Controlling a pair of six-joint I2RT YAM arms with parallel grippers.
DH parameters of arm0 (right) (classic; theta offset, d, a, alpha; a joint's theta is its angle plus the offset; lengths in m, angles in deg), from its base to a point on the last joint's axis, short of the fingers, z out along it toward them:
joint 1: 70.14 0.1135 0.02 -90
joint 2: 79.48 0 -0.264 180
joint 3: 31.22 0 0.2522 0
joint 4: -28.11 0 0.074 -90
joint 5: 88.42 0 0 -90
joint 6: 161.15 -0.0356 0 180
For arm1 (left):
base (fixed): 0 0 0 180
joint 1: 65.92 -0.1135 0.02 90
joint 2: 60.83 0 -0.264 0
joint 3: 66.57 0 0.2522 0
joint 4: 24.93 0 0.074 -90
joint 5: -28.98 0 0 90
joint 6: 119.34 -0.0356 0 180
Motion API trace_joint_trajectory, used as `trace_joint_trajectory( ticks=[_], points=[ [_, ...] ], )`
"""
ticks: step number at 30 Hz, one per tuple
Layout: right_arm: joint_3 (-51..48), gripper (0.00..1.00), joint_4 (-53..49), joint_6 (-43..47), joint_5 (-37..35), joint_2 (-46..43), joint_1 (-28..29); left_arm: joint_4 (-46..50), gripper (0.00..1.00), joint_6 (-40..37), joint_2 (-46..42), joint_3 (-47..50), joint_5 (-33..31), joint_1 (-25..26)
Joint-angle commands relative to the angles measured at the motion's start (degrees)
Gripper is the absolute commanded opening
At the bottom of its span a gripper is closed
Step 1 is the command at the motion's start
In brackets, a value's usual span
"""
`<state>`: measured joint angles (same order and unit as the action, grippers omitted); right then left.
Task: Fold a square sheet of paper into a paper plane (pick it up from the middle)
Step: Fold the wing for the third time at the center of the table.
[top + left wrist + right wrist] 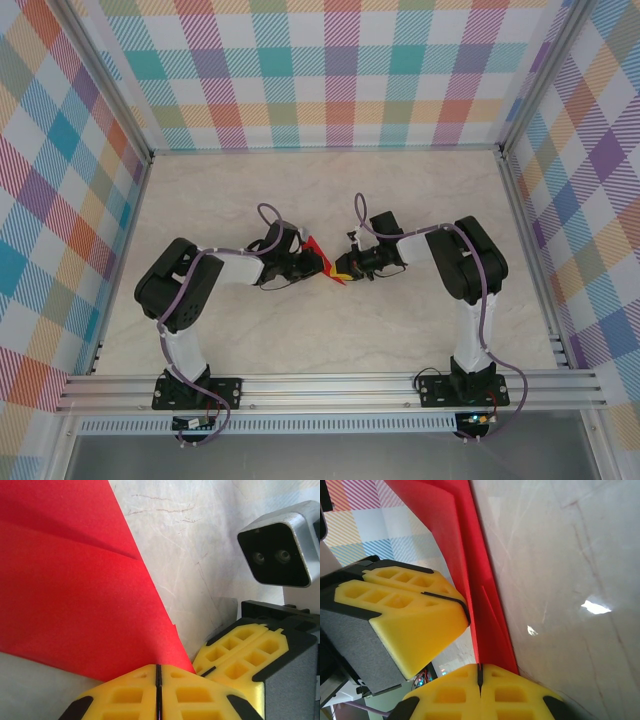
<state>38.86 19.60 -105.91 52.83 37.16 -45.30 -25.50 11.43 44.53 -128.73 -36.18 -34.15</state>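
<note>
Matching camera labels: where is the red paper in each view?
Top external: red paper at the middle of the table.
Left wrist: upper left, tapering down to the shut left gripper.
Right wrist: a strip from top centre down into the shut right gripper.
Shared landmark: the pale marbled tabletop beside the paper.

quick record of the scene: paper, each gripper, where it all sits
paper: red paper, folded, with creases and layered edges showing
left gripper: left gripper shut on the red paper, which runs into the seam between its fingers
right gripper: right gripper shut on the red paper from the opposite side
layout: the two grippers meet tip to tip, paper between them
place: middle of the pale table
</note>
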Motion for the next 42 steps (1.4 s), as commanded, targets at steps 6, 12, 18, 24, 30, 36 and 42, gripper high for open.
trace_joint_trajectory(
  ticks=[6,12,18,24,30,36,42],
  points=[
    [0.7,0.02,-4.2,0.6,-5.4,1.9,-0.7,9.8,0.08,-1.1,3.0,-3.6,-5.1,0.8],
    [0.4,0.14,-6.1,1.5,-7.3,-2.4,-0.7,14.0,0.07,-0.9,3.4,-4.8,-6.4,0.8],
    [-2.7,0.22,-9.3,3.2,-15.2,-10.7,-0.6,14.9,0.07,-0.9,3.6,-5.1,-6.2,0.8],
    [-1.5,0.19,-13.7,6.0,-21.1,-15.5,3.7,15.7,0.07,-0.9,3.8,-5.5,-6.3,0.8],
    [3.6,0.11,-18.3,7.3,-23.4,-12.1,7.8,16.0,0.07,-1.0,3.9,-5.8,-6.1,0.8],
    [5.1,0.09,-20.8,8.0,-24.1,-9.3,8.4,16.3,0.07,-1.0,4.1,-6.4,-6.1,0.8],
    [5.3,0.09,-23.4,8.6,-25.5,-8.4,8.4,16.8,0.07,-0.6,4.2,-6.7,-6.4,0.8]
  ],
)
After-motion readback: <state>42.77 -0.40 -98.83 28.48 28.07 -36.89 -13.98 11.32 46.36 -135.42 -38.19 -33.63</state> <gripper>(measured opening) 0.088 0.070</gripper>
